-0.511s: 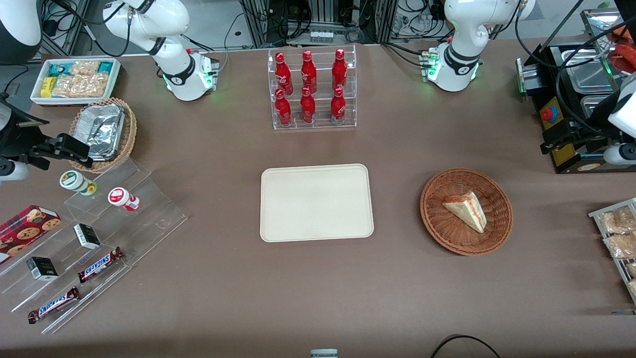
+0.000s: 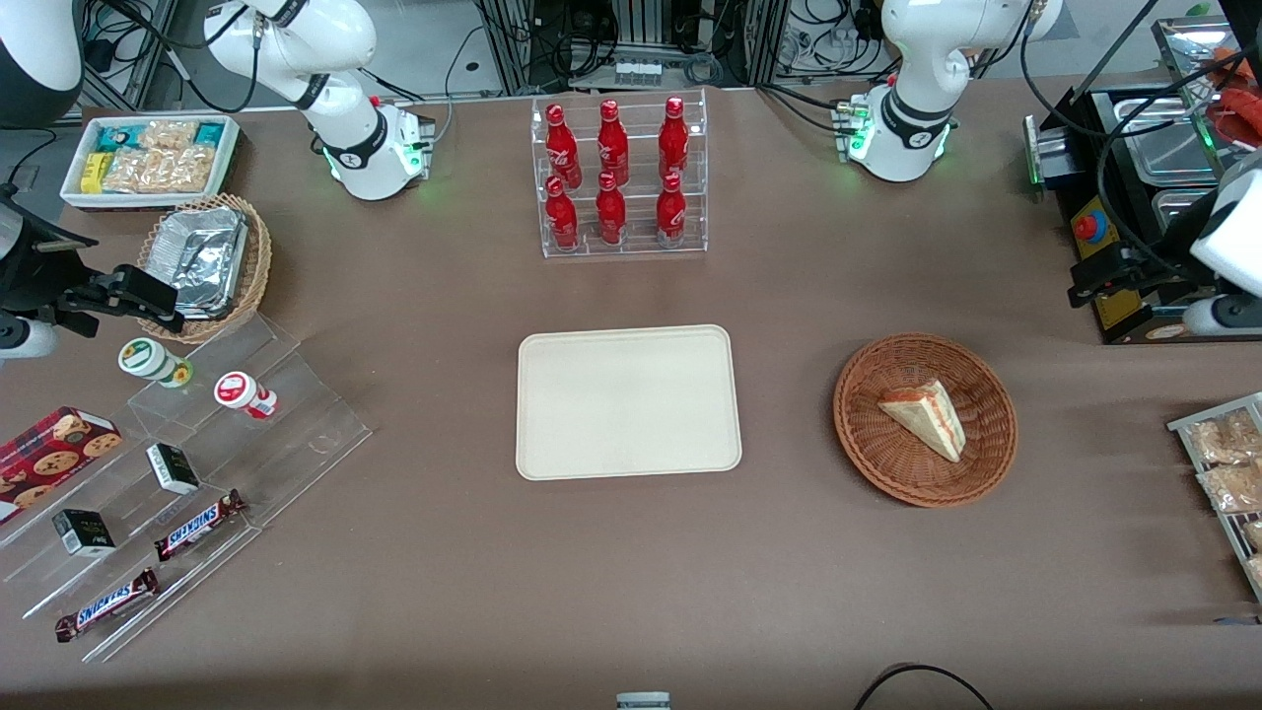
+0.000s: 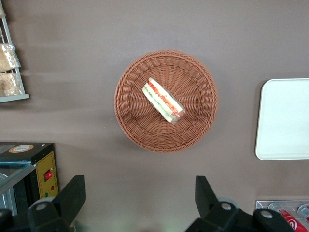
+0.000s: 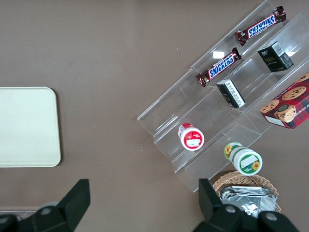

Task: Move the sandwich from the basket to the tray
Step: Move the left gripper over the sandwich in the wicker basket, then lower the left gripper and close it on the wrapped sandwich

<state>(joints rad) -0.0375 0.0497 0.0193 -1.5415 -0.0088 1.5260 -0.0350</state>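
Note:
The sandwich [image 2: 925, 418] [image 3: 163, 100], a wrapped white wedge with red and green filling, lies in the round reddish-brown wicker basket [image 2: 868, 434] [image 3: 130, 111]. The cream tray [image 2: 628, 401] [image 3: 285, 118] lies flat and bare at the table's middle, beside the basket toward the parked arm's end. My left gripper [image 2: 1089, 281] [image 3: 140, 193] hangs open and holds nothing, high above the table. It is farther from the front camera than the basket and toward the working arm's end. Bare tabletop shows between its fingers [image 3: 72, 193].
A clear rack of red bottles [image 2: 616, 177] stands farther from the front camera than the tray. A black control box [image 2: 1114, 197] [image 3: 34, 164] with a red button sits near the gripper. A rack of snack packs [image 2: 1223, 463] [image 3: 9, 67] lies at the working arm's end.
The left arm's wrist and gripper have shifted slightly toward the basket. The sandwich, basket and tray have not moved.

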